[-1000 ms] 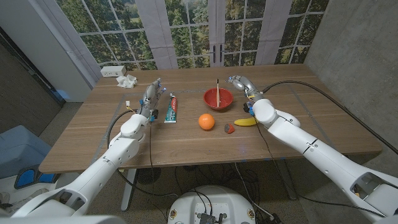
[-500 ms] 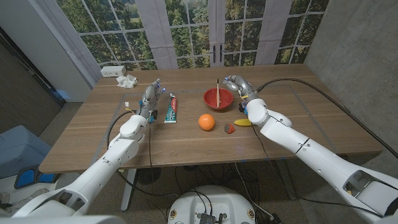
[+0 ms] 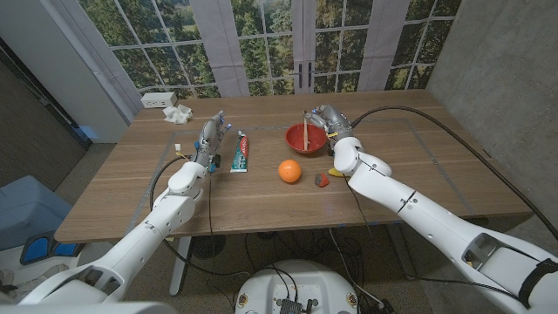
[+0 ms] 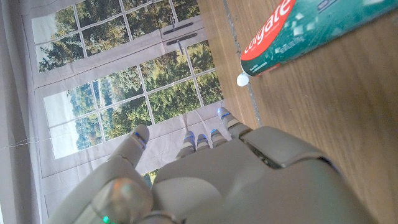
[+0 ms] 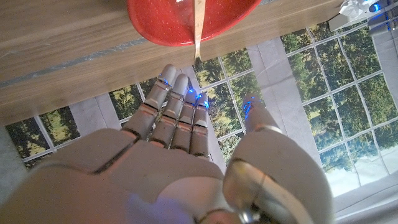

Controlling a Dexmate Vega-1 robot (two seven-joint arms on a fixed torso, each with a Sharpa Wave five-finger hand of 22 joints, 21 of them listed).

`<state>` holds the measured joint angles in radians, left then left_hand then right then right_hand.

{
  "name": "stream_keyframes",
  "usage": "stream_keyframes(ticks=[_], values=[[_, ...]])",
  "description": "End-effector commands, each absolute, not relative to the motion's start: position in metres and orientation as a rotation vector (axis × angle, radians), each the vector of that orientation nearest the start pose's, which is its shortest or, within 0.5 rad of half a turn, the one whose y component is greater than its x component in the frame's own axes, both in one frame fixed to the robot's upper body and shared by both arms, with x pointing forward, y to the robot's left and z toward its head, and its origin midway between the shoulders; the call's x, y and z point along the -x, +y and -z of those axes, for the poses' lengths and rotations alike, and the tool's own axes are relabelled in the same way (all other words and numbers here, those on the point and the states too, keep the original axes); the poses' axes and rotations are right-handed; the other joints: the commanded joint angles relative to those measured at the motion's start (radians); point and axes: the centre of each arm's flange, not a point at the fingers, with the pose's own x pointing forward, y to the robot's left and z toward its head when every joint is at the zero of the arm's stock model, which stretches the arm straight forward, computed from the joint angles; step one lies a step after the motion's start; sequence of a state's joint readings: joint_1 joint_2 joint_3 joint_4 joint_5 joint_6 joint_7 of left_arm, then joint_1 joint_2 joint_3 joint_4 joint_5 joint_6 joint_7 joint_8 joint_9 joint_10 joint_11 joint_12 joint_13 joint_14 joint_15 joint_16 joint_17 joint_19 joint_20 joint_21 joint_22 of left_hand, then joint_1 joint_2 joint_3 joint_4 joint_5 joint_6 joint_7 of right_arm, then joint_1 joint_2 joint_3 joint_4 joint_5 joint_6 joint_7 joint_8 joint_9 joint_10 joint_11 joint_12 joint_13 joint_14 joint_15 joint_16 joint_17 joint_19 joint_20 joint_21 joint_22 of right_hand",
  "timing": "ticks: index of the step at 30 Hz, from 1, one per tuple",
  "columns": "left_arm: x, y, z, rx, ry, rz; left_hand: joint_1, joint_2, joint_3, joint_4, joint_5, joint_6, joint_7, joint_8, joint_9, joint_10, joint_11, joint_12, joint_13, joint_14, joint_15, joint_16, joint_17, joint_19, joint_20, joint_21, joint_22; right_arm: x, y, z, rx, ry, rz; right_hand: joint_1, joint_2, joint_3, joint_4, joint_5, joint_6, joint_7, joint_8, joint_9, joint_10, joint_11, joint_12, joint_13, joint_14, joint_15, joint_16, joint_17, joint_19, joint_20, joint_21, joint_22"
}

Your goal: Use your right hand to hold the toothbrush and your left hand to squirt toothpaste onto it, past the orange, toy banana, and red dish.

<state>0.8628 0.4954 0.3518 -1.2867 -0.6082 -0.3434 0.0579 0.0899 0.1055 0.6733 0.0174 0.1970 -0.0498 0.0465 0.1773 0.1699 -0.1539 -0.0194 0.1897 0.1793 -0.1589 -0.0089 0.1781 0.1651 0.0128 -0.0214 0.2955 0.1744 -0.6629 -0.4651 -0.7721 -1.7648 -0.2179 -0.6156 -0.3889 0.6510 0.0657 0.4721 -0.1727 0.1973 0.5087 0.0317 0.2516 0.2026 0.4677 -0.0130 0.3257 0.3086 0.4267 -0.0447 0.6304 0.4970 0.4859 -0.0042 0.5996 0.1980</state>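
Toothbrush [image 3: 305, 129]: stands tilted in the dish, handle up past the rim; in the right wrist view [image 5: 198, 25] its handle rises out of the bowl toward the right hand's fingertips. No hand holds it.
Dish [image 3: 306, 139]: red, on the desk behind the orange, just beside the right hand; its rim shows in the right wrist view [image 5: 155, 31].
Right hand [image 3: 323, 116]: raised at the dish's far right edge, close to the toothbrush top. Fingers [image 5: 177, 106] are stretched out side by side, thumb apart from them, nothing in its grasp. Whether a fingertip touches the brush handle cannot be told.
Toothpaste [image 3: 241, 153]: green and red tube lying flat on the desk, well to the left of the dish, white cap end toward the windows; in the left wrist view [image 4: 298, 31] the cap and the red end show.
Left hand [image 3: 212, 135]: just beside the toothpaste on its left, fingers pointing away from the robot, apart from the tube. In the left wrist view [image 4: 205, 180] the fingers are slightly spread and hold nothing.
Orange [image 3: 289, 171]: on the desk in front of the dish.
Banana [image 3: 336, 173]: yellow toy, mostly hidden behind the right arm, right of the orange.
Small object [image 3: 321, 180]: red and grey, between orange and banana; its kind cannot be told.
Desk [image 3: 131, 192]: wooden; a white box [image 3: 159, 99] and crumpled white paper [image 3: 179, 113] lie at the far left corner.
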Motion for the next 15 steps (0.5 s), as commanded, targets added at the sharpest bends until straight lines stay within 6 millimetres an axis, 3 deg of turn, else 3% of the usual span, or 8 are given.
stream_keyframes(ticks=[1,8,15], values=[[-0.651,0.304,0.034,0.059,-0.634,0.107,-0.011,0.042,0.002,-0.007,0.001,0.009,0.002,0.004,0.003,0.002,-0.004,0.005,0.001,0.006,0.0,-0.001,0.003,0.005,0.008,-0.002,0.002,-0.606,-0.093,-0.03,0.926,-0.455,0.239,0.033,0.01,0.009,-0.013,0.006,0.004,-0.009,-0.001,0.003,0.005,-0.007,0.007,0.008,-0.001,-0.065,0.014,0.014,0.005,-0.004,0.013,0.003],[-0.651,0.303,0.035,0.063,-0.636,0.11,-0.012,0.041,0.002,-0.008,0.001,0.01,0.001,0.005,0.003,0.002,-0.003,0.005,0.001,0.006,0.0,-0.001,0.003,0.006,0.008,-0.004,0.002,-0.606,-0.085,-0.028,0.963,-0.415,0.242,0.048,-0.003,-0.005,-0.006,0.005,0.018,-0.005,0.003,0.004,0.015,-0.003,0.014,0.017,0.011,-0.063,0.035,0.034,0.01,-0.002,0.022,0.004],[-0.651,0.304,0.036,0.065,-0.637,0.109,-0.012,0.04,0.002,-0.01,0.001,0.01,0.0,0.005,0.003,0.003,-0.002,0.005,0.001,0.007,0.0,-0.002,0.002,0.007,0.009,-0.006,0.002,-0.609,-0.077,-0.026,0.993,-0.397,0.26,0.039,-0.027,-0.037,0.005,-0.004,0.035,-0.005,0.008,0.007,0.035,-0.004,0.027,0.03,0.026,-0.066,0.059,0.059,0.022,0.003,0.036,0.005]])
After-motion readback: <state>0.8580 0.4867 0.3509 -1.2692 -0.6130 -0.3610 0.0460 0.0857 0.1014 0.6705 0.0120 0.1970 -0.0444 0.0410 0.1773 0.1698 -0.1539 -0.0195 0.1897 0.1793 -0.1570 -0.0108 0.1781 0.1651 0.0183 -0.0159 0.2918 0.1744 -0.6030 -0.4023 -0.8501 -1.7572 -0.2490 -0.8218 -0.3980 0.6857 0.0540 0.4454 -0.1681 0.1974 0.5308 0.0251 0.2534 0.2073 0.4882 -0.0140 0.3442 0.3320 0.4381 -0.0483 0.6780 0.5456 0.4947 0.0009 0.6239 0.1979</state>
